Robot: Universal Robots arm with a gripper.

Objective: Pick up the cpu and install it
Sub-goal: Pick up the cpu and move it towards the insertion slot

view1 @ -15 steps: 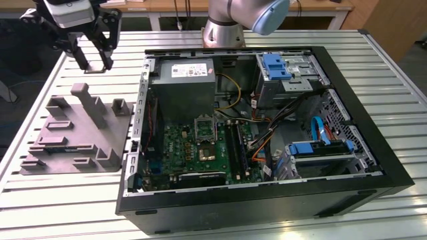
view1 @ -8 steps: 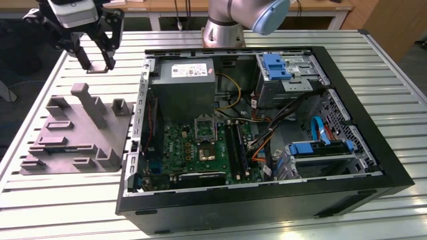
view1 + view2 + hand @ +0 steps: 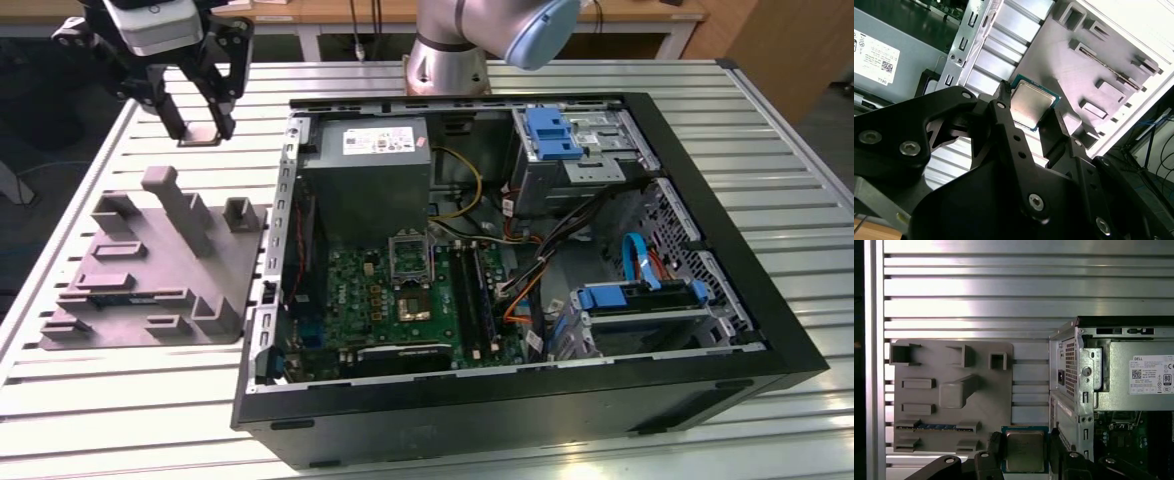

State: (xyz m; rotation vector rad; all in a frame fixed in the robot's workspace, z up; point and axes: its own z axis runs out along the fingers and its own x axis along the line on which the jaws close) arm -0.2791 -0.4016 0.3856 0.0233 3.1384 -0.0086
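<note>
My gripper (image 3: 1030,109) pinched cpu (image 3: 1025,452) by two edges, fingers (image 3: 1004,107) closed on it. Cpu hung flat, grey top up, over table (image 3: 1004,290), near tray (image 3: 984,390) and case (image 3: 534,420). Best way, I thought: squeeze firm, not hard; hold chip level.
</note>
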